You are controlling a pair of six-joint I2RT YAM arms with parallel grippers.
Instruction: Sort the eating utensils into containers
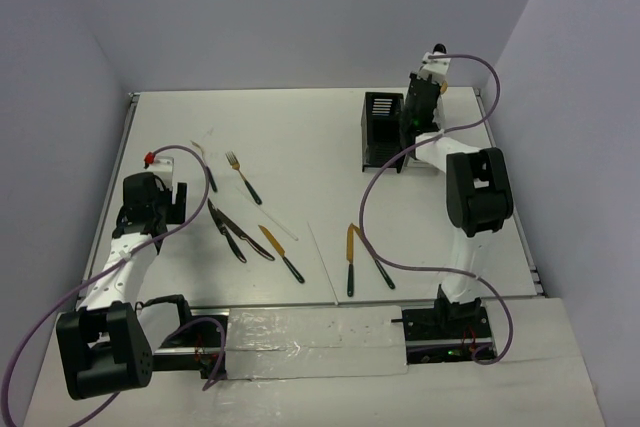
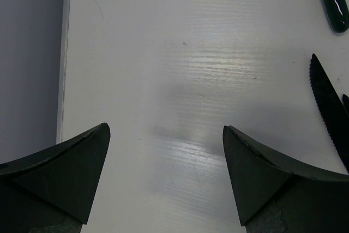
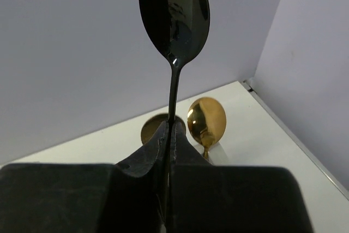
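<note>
one black spoon (image 3: 174,12) pinched in right gripper (image 3: 170,135), jaws closed on its stem; gold spoon (image 3: 206,121) at 5 o'clock behind. left gripper (image 2: 166,129) jaws wide over table (image 2: 180,53).

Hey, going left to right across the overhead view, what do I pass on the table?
Left pincer, gold fork, gold knife with dark handle, pair of gold utensils, black caddy, right pincer shut on a black spoon. Black knives and white sticks overlap these, so they're left out.
</note>
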